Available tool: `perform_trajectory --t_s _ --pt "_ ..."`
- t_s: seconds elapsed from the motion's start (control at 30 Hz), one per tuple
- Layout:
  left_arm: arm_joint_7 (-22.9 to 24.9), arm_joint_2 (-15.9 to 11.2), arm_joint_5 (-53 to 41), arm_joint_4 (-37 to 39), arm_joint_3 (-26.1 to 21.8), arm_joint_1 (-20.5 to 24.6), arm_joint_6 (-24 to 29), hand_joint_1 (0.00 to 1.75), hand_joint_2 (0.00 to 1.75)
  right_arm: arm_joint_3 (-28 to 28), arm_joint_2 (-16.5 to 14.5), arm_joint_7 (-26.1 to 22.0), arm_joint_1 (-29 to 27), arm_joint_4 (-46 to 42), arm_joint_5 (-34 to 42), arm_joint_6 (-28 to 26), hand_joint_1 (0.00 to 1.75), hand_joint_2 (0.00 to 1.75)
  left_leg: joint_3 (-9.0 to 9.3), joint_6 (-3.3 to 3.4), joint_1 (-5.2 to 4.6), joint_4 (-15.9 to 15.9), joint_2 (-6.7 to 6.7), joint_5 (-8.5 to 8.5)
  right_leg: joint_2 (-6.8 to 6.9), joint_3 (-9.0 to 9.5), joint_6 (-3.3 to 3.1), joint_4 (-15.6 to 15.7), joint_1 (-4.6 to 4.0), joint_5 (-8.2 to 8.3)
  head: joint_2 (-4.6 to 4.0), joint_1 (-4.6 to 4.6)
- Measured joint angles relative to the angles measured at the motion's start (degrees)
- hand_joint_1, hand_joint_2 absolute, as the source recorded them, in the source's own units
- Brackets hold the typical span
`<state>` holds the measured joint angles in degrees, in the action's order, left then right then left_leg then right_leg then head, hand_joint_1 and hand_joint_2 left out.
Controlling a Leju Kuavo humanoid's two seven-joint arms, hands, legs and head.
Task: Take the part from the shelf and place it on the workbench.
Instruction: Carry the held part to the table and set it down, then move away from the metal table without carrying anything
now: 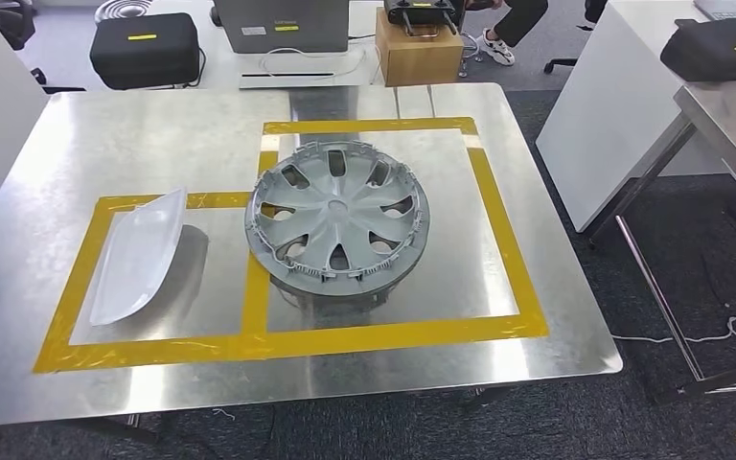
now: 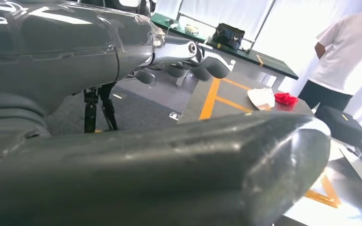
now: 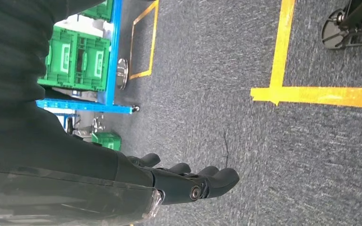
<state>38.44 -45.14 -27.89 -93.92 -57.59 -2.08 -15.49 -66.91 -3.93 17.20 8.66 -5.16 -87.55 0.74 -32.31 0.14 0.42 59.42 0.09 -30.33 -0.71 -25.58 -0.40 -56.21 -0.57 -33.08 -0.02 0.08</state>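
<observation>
- Left hand [image 2: 188, 59]: holds nothing, dark fingers stretched out side by side beyond a glossy grey cover, thick grey thumb across the foreground of the left wrist view.
- Right hand [image 3: 188, 181]: also holds nothing, dark fingers extended and slightly apart above grey carpet [image 3: 245, 155].
- Wheel cover [image 1: 337, 213]: lies flat on the workbench [image 1: 153, 134], round, so no long axis to give; pale grey plastic, matte, with teardrop openings spreading from a small hub and a ring of clips around the rim. Sits in the left part of the larger tape rectangle [image 1: 508, 240], its left edge over the tape shared by both rectangles.
- White panel [image 1: 140, 255]: smooth, glossy, shallowly curved, leaf-shaped; long axis diagonal, narrower tip toward the far right, broad end toward the near left. Lies inside the smaller tape rectangle, just beside the wheel cover, apart from it.
- Workbench: brushed sheet metal with rounded corners, soft reflections, yellow tape outlines.
- Beyond the far edge: black case [image 1: 144, 48], cardboard box [image 1: 418, 46].
- Seen from the right wrist: green crates [image 3: 78, 61] on a blue-framed rack, yellow floor lines [image 3: 283, 47].
- Seen from the left wrist: person in a white shirt [image 2: 344, 52] standing near a dark table.
</observation>
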Motion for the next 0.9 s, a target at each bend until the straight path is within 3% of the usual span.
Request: perform_trajectory --t_s 0.2,0.53,0.9 --pt "0.0 0.5 0.9 0.0 0.3 0.7 0.8 0.0 0.0 -1.0 0.2 0.2 0.3 0.0 0.4 0.1 0.0 1.75 -0.02 0.01 0.0 0.0 -0.43 0.01 0.23 0.02 0.01 0.1 0.01 -0.02 0.0 0.01" --pt "0.0 3.5 5.2 1.1 5.2 0.1 7.8 0.0 0.0 -3.2 -0.5 0.4 0.4 0.0 1.2 2.0 0.0 1.75 -0.1 0.01 0.0 0.0 -1.13 0.07 0.64 0.07 0.01 0.2 0.03 -0.09 0.0 0.02" --pt "0.0 6.9 10.1 2.1 8.3 -7.7 14.7 0.0 0.0 -5.3 -0.5 -0.7 0.5 -0.1 1.2 2.1 0.0 1.75 -0.14 0.01 0.02 0.0 -0.88 0.08 0.6 0.13 0.02 0.3 0.03 -0.09 0.0 0.02"
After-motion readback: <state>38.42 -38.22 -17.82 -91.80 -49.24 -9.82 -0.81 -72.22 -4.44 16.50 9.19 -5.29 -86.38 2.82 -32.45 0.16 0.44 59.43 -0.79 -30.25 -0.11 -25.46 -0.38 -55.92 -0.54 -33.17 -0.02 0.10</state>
